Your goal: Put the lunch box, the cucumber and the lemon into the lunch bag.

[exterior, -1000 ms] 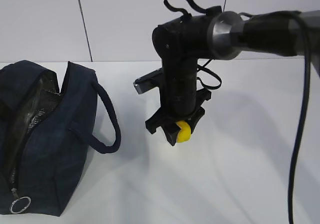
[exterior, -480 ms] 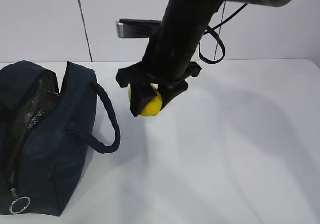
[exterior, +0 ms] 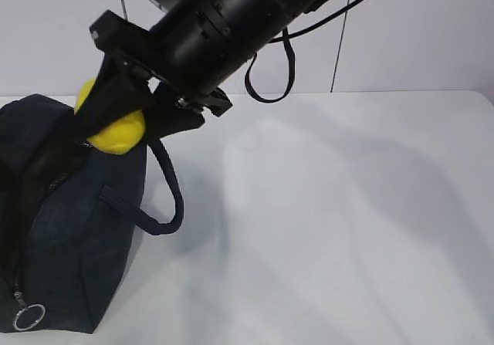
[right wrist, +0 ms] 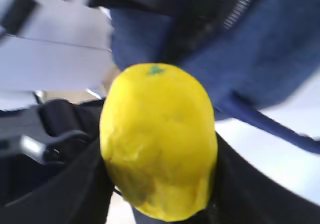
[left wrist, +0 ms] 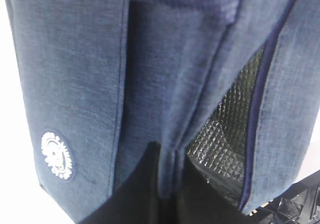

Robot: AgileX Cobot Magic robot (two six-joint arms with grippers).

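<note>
**Lemon at the mouth of the bag, not yet inside**

The right tool [exterior: 116, 125] is clamped on the lemon [exterior: 113, 129], one finger on each side of the fruit, and holds it in the air just above the open top of the lunch bag [exterior: 73, 229], which stands at the left of the white desk [exterior: 332, 229]. The lemon is not in the bag; by my reading, lowering and releasing it is the step in hand.

Neither the lunch box nor the cucumber shows on the desk. They may already lie inside the bag, but no view looks deep enough to confirm it; the left wrist view shows only a strip of silver quilted lining [left wrist: 227, 134] through the zipper opening.

The left tool [left wrist: 167, 194] sits close against the bag's side near the white logo [left wrist: 56, 155]. Fabric seems to run between its dark fingers, but I cannot tell whether they are pinching it.
</note>
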